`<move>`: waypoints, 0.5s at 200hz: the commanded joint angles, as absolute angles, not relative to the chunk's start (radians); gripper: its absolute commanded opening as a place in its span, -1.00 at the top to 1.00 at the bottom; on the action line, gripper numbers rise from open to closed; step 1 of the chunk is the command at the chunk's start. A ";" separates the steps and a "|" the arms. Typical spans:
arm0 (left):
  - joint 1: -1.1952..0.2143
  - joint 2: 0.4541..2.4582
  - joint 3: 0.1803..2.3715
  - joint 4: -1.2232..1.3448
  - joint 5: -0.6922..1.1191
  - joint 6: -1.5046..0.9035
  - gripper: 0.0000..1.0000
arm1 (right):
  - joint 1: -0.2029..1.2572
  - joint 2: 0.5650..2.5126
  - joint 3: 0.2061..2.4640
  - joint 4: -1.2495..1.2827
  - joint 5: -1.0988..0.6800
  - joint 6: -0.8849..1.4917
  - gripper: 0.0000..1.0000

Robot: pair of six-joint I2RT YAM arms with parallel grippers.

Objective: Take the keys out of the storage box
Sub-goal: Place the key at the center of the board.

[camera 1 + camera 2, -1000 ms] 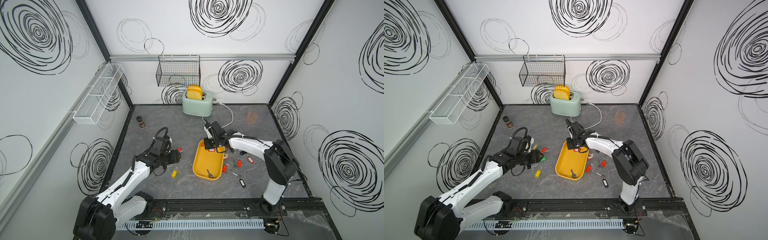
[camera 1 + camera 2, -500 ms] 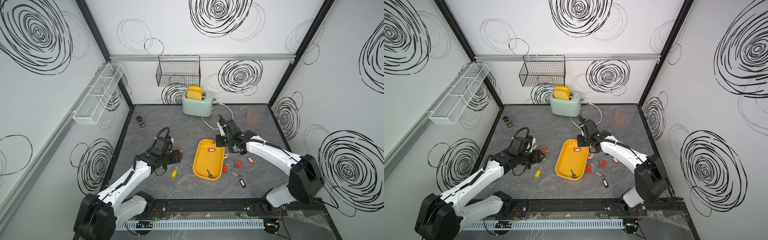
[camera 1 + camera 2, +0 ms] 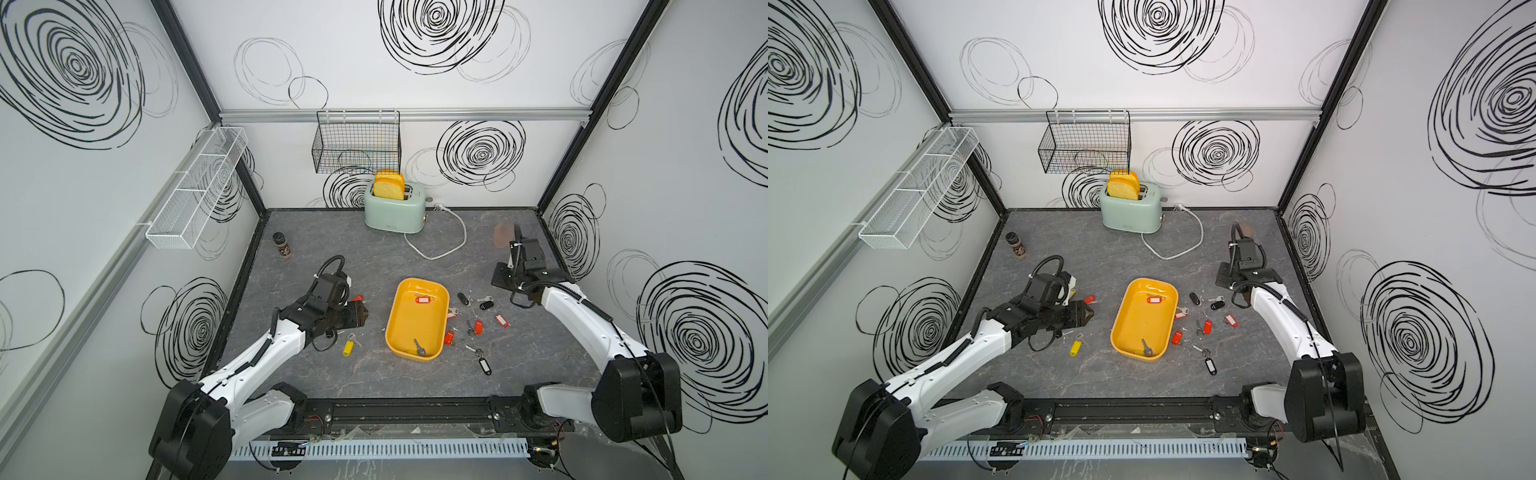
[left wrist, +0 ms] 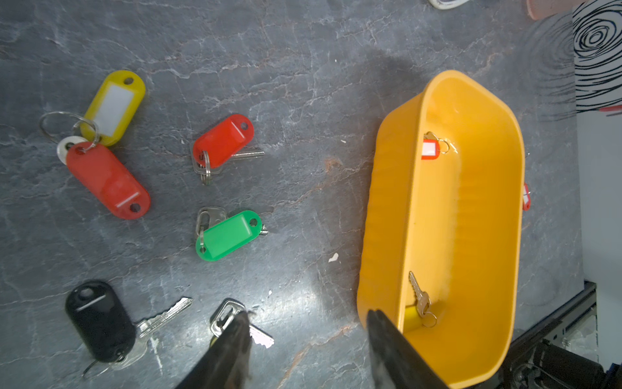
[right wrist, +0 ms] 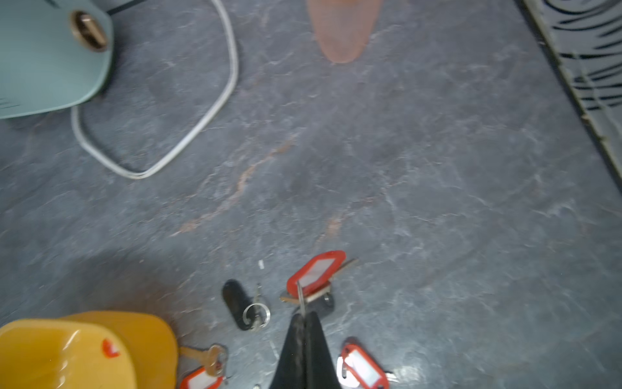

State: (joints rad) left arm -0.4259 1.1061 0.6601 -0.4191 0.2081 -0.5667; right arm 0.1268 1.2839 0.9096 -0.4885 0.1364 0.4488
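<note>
We hold a red-tagged key (image 5: 316, 272) clear of the storage box (image 4: 383, 219), right pincer (image 5: 304, 316) clamped on it — next, release; left pincer (image 4: 308, 315) apart, empty.

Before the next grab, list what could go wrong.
1. The red-tagged key dangles from the shut right gripper by its thin ring only; it may slip off early.
2. The corner key lies against the wall of the yellow box, so the open left gripper could bump or tip it.
</note>
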 commanded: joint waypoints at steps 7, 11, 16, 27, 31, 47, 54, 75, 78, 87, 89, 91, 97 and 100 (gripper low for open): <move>-0.434 1.112 0.686 -0.387 0.203 -0.578 -0.20 | 0.044 1.283 0.877 -0.464 0.143 0.490 1.00; -0.434 1.113 0.686 -0.387 0.203 -0.577 -0.19 | 0.036 1.290 0.875 -0.458 0.138 0.493 1.00; -0.435 1.114 0.685 -0.387 0.203 -0.578 -0.19 | 0.022 1.298 0.872 -0.454 0.135 0.495 1.00; -0.435 1.114 0.684 -0.387 0.203 -0.575 -0.20 | 0.004 1.322 0.863 -0.443 0.136 0.502 1.00; -0.436 1.115 0.684 -0.387 0.203 -0.574 -0.20 | -0.004 1.329 0.859 -0.438 0.138 0.507 1.00; -0.436 1.115 0.682 -0.384 0.203 -0.574 -0.20 | -0.032 1.348 0.827 -0.398 0.125 0.523 1.00; -0.436 1.114 0.681 -0.383 0.201 -0.575 -0.20 | -0.040 1.358 0.821 -0.389 0.122 0.527 1.00; -0.437 1.113 0.677 -0.383 0.201 -0.574 -0.20 | -0.052 1.383 0.811 -0.377 0.109 0.528 1.00; -0.436 1.114 0.677 -0.382 0.201 -0.574 -0.20 | -0.052 1.385 0.809 -0.374 0.109 0.528 1.00; -0.437 1.115 0.676 -0.382 0.201 -0.573 -0.19 | -0.054 1.393 0.801 -0.366 0.110 0.526 1.00; -0.436 1.116 0.676 -0.382 0.201 -0.572 -0.19 | -0.056 1.395 0.801 -0.367 0.108 0.527 1.00; -0.436 1.116 0.676 -0.382 0.200 -0.572 -0.19 | -0.057 1.398 0.800 -0.368 0.107 0.527 1.00; -0.436 1.117 0.676 -0.382 0.199 -0.572 -0.20 | -0.060 1.403 0.797 -0.365 0.102 0.528 1.00; -0.436 1.118 0.676 -0.381 0.199 -0.572 -0.20 | -0.061 1.405 0.794 -0.361 0.101 0.528 1.00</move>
